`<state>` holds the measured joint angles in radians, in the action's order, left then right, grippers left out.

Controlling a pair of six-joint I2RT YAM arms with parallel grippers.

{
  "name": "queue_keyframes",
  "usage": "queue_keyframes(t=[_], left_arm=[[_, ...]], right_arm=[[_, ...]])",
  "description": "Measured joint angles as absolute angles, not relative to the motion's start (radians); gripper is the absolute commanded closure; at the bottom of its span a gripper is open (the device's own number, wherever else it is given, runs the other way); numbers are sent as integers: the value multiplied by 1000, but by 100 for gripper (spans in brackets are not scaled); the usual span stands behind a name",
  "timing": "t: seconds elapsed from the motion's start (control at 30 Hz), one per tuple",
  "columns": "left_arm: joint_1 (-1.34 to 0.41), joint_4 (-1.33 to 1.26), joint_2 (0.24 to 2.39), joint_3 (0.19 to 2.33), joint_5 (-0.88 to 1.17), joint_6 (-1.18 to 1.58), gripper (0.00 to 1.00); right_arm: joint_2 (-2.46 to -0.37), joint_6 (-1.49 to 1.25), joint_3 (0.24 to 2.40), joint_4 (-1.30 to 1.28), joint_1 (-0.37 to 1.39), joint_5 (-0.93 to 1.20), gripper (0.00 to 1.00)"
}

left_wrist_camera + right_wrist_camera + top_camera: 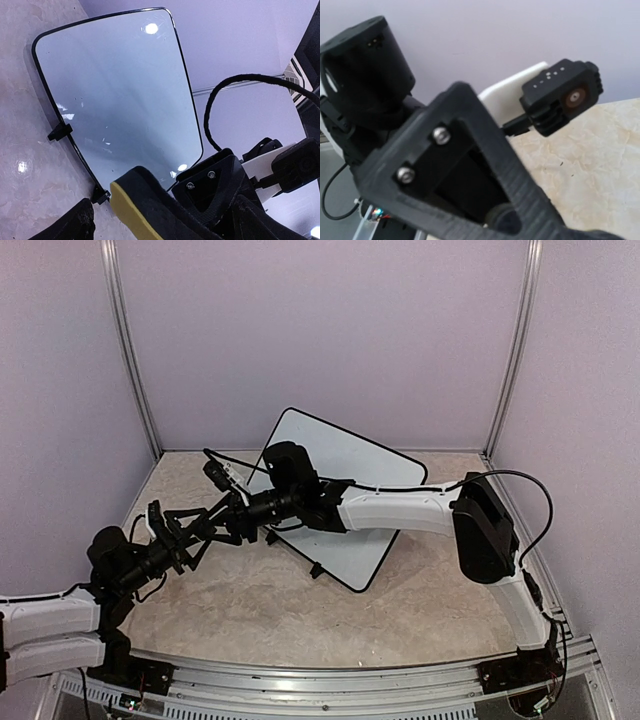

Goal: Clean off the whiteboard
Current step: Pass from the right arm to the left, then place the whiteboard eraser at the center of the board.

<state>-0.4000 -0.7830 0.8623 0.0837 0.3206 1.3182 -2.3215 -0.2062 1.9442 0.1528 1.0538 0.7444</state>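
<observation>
The whiteboard lies tilted at the middle of the table, and its surface shows no writing in the left wrist view. Left of the board my right gripper is shut on a black felt eraser with a yellow foam edge; one of its fingers presses the eraser's side. My left gripper faces it, jaws open wide on either side of the eraser, with a gap showing at the left finger. In the right wrist view only one finger shows and the eraser is hidden.
My right arm stretches across the board, with its elbow over the table's right side. A black cable loops above the board. Small black feet stick out from the board's edge. Lilac walls and metal posts close the space in.
</observation>
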Motion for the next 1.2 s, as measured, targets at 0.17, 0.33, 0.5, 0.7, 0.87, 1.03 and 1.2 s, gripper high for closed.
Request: queue_keyframes(t=[0.17,0.33,0.5,0.7,0.87,1.03,1.2], left_arm=[[-400,-805,862,76,326,1337,36],[-400,-797,829,72,317,1338,44],[-400,-777,810,72,305,1337,42],[-398,-720,788,72,282,1334,39],[-369,-565,695,77,217,1312,37],[-324,-322,621,176,89,1243,33],[-290,-165,729,317,-3,1169,2]], right_arm=[[-2327,-208,1948,154,1053,736,55],[-2327,-208,1948,154,1052,733,55],[-2327,-208,1948,154,1051,728,54],[-2327,-214,1935,148,1038,665,52],[-2281,-226,1821,141,995,583,50],[-2193,-209,1741,98,945,522,50],[-2061,-179,1702,78,949,491,49]])
